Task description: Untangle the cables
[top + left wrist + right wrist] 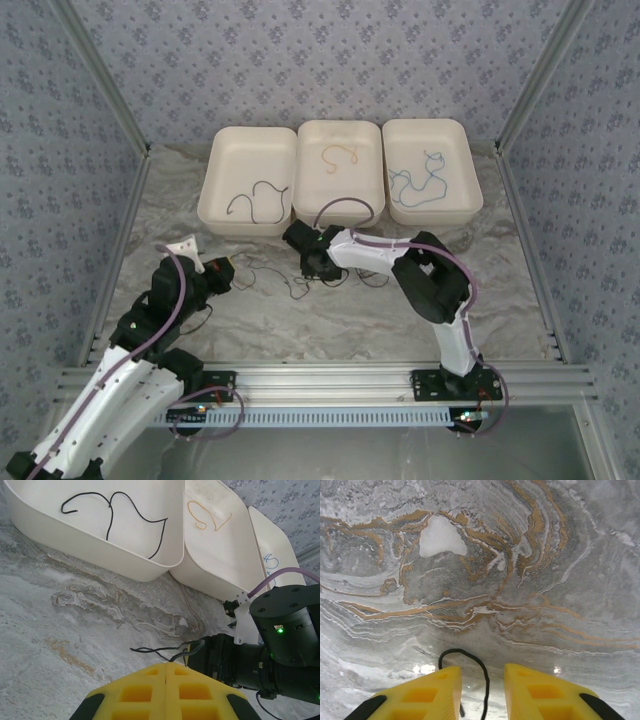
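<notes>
Marbled desk [330, 320] under both arms, with three white trays [245, 228] at twelve o'clock holding a black strand [110, 522], an orange strand [340, 149] and a blue strand [425, 190]. Unsorted black cables [160, 650] lie mid-desk between my hands. My left hand [167, 666], at eight o'clock, is clamped shut, apparently pinching them. My right hand [482, 672], near mid-desk, stands parted astride one loop. I'd close low on that single strand, then draw it slowly toward three o'clock, watching for snags.
</notes>
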